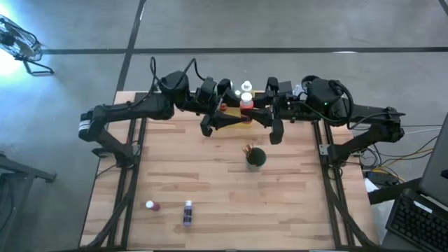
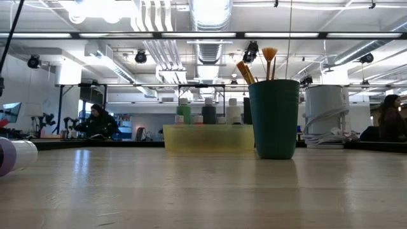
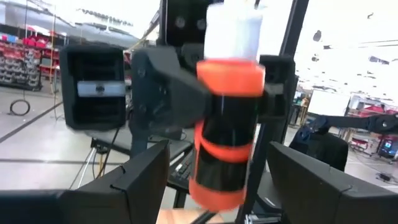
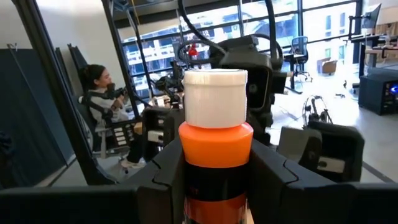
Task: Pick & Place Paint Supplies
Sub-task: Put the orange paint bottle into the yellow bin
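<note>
An orange paint bottle (image 1: 246,105) with a black label and a white cap hangs high over the far middle of the table. My right gripper (image 1: 259,110) is shut on it from the right. My left gripper (image 1: 234,113) faces it from the left, open, and its two fingers (image 3: 140,180) stand on either side of the bottle's lower body without touching it. A red bottle (image 1: 150,206) and a purple bottle (image 1: 187,212) lie on their sides near the front edge. Paintbrushes (image 2: 254,67) stand in the dark green cup (image 1: 256,157). My right gripper pinches the bottle's body (image 4: 217,171) below its orange shoulder between the two fingers (image 4: 163,180), one on each opposite side. The fingers come level from the table's right side. The bottle stands upright in the hold, cap up, lifted clear of everything below.
The translucent yellow tray (image 2: 208,137) sits at the far middle under both grippers, with several white-capped bottles (image 2: 208,113) standing in it. The cup stands just in front of it, right of centre. People sit beyond the table in the room.
</note>
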Robot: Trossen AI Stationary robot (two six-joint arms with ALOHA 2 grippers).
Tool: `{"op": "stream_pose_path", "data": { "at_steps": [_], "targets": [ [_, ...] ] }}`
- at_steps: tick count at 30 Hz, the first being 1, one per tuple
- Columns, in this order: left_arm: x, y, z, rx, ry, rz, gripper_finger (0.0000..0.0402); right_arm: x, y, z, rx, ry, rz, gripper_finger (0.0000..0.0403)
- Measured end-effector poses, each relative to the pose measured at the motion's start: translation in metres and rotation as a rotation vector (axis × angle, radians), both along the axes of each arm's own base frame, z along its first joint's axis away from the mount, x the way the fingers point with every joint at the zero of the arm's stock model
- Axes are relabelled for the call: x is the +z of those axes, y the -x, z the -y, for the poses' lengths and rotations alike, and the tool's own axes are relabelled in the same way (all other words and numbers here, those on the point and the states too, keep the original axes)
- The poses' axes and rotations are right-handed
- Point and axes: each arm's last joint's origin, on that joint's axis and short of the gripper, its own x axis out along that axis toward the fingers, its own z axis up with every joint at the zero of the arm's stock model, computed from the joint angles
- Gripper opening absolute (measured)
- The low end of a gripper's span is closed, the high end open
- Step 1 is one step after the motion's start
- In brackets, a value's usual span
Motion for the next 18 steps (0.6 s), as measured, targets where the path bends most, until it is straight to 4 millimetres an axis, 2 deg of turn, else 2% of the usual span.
{"op": "stream_pose_path", "data": {
  "at_steps": [4,10,18],
  "targets": [
    [0.004,-0.006,0.001,-0.029,-0.007,0.009,0.0273,0.000,-0.001,0.000,0.000,0.000,-0.001,0.0114],
    [-0.002,-0.017,0.004,-0.063,-0.004,-0.013,0.0273,0.000,0.000,0.000,0.000,0.005,0.001,0.0114],
    [0.000,-0.019,0.004,-0.067,0.012,0.009,0.0273,0.000,-0.001,0.000,0.000,0.006,0.000,0.0114]
  ]
}}
